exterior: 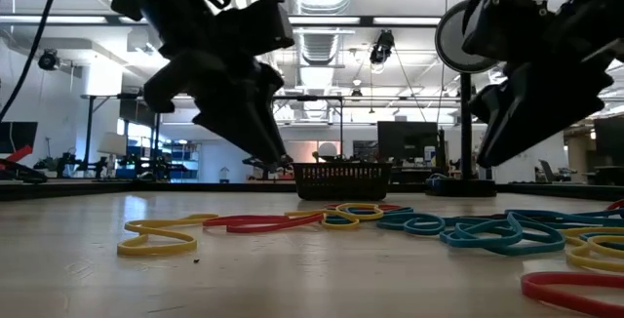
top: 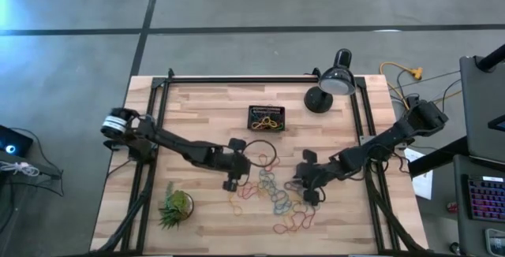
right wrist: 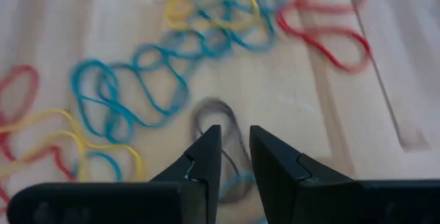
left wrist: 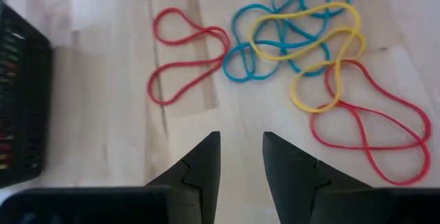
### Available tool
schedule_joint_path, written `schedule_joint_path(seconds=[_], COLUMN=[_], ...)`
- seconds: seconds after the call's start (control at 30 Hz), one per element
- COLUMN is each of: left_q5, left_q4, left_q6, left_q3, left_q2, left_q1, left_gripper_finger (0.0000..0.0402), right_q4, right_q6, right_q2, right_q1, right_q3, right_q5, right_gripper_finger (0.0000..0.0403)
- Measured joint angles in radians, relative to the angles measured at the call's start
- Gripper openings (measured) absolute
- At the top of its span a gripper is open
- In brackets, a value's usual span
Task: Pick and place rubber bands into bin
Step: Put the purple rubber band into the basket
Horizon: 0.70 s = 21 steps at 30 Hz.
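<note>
Rubber bands point(top: 272, 194) in red, blue, yellow and green lie flat and loosely tangled on the wooden table. The black bin point(top: 267, 117) stands on the table beyond them, with some bands inside. My left gripper point(top: 251, 164) hovers open at the pile's left side, its fingers point(left wrist: 206, 162) over bare wood short of a red band point(left wrist: 185, 59). My right gripper point(top: 296, 180) is open at the pile's right side, above a dark band point(right wrist: 216, 114) lying on the wood.
A black desk lamp point(top: 331, 87) stands at the far right, close to the bin. A spiky green plant point(top: 175, 206) sits in a pot near the table's near left corner. Bare wood point(top: 205, 111) stretches left of the bin. Black frame rails run along the table's sides.
</note>
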State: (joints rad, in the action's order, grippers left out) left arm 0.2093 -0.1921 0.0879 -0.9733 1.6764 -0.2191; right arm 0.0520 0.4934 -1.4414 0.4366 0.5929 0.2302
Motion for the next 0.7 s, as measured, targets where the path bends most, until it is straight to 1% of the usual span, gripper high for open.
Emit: schedule_joint_path(seconds=[0.13,0.27,0.53,0.63,0.7], left_q5=[0.007,0.008,0.010,0.011,0.011], left_q4=[0.001,0.005,0.005,0.007,0.009], left_q6=[0.000,0.000,-0.002,-0.002,-0.002], left_q3=[0.003,0.016,0.018,0.018,0.018], left_q2=[-0.021,-0.038,-0.041,-0.041,-0.041], left_q1=[0.001,0.001,0.001,0.001,0.001], left_gripper_finger=[0.0094,0.0094,0.0094,0.0094,0.0094], right_q4=[-0.034,-0.065,-0.163,-0.230,-0.274], right_q6=[-0.043,-0.048,-0.092,-0.121,-0.140], right_q2=[0.000,0.000,-0.001,-0.037,-0.083], right_q1=[0.011,0.022,0.022,0.022,0.022], right_q3=[-0.016,-0.040,-0.072,-0.083,-0.083], right_q5=[-0.005,-0.005,-0.003,-0.003,-0.004], right_gripper_finger=[0.0073,0.0073,0.0073,0.0073,0.0073])
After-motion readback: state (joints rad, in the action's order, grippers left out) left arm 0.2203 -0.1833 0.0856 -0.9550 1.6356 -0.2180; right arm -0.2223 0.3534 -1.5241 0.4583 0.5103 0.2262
